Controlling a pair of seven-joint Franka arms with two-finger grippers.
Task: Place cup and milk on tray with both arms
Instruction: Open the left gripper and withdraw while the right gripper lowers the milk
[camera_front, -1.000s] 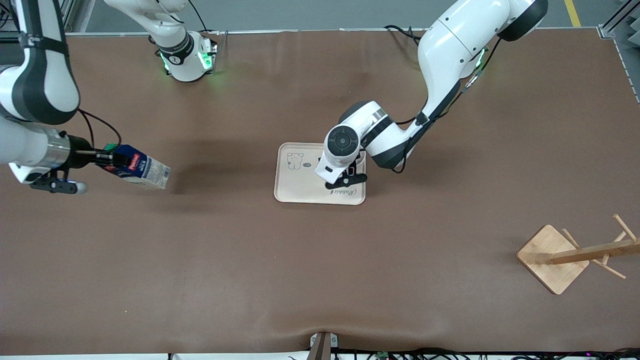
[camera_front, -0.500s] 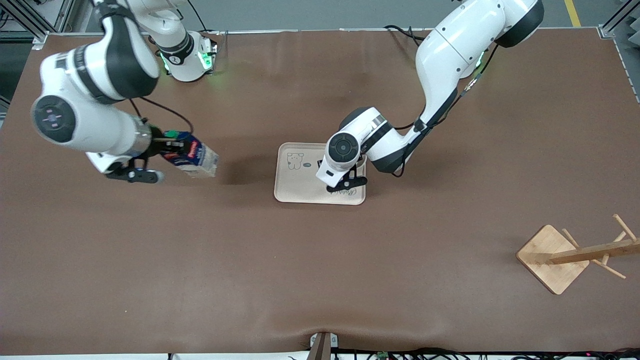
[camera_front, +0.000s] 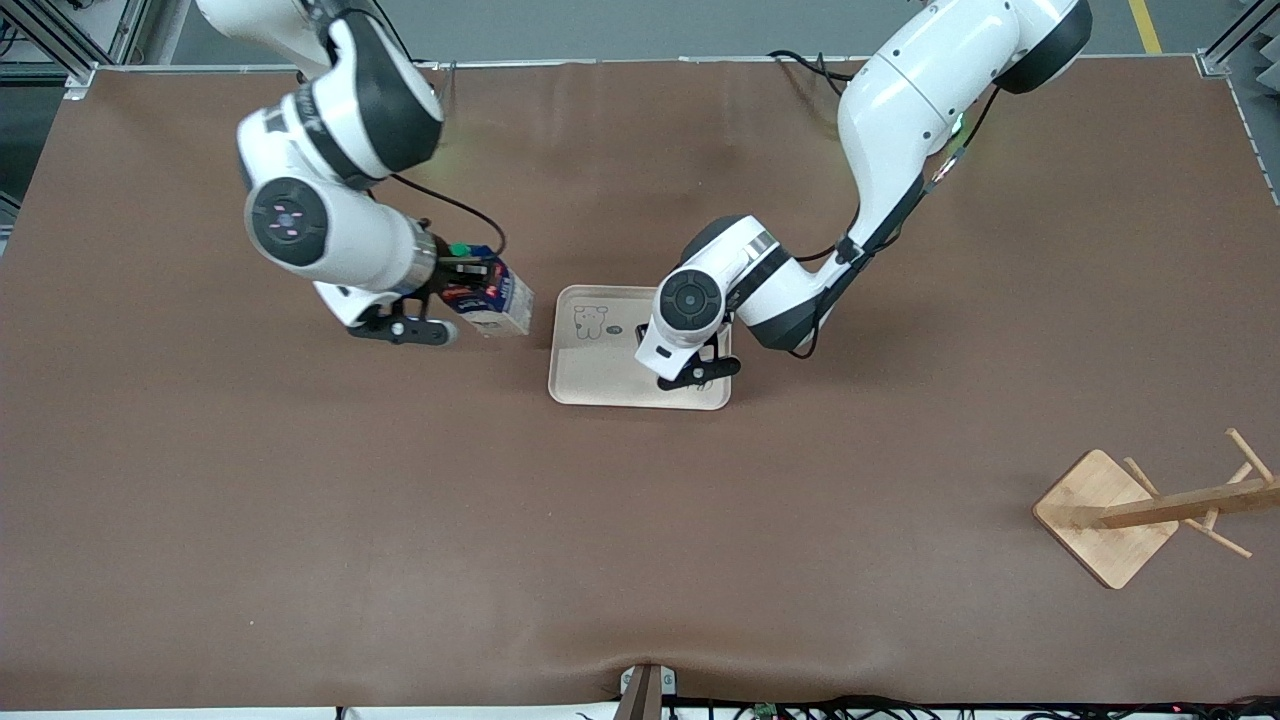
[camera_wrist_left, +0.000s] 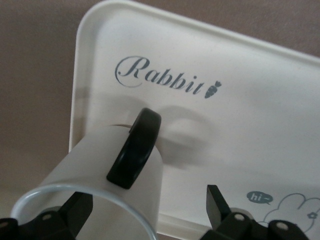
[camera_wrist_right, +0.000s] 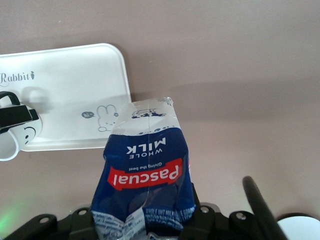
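The cream tray (camera_front: 600, 375) lies mid-table. My left gripper (camera_front: 692, 366) is low over its end toward the left arm and hides the cup in the front view. In the left wrist view the white cup (camera_wrist_left: 95, 165) with its black handle (camera_wrist_left: 134, 148) stands on the tray (camera_wrist_left: 250, 115). My left gripper (camera_wrist_left: 145, 212) is open, with one finger on each side of the cup's wall. My right gripper (camera_front: 468, 287) is shut on the tilted blue milk carton (camera_front: 500, 300) just beside the tray. The right wrist view shows the milk (camera_wrist_right: 145, 170), the tray (camera_wrist_right: 75, 85) and the cup (camera_wrist_right: 12, 142).
A wooden rack (camera_front: 1110, 515) stands upright on its square base toward the left arm's end of the table, nearer to the front camera. The brown table (camera_front: 400, 520) surrounds the tray.
My right arm has swung the milk carton from the right arm's end of the table to just beside the tray. My left gripper has stayed over the tray, shifting only slightly.
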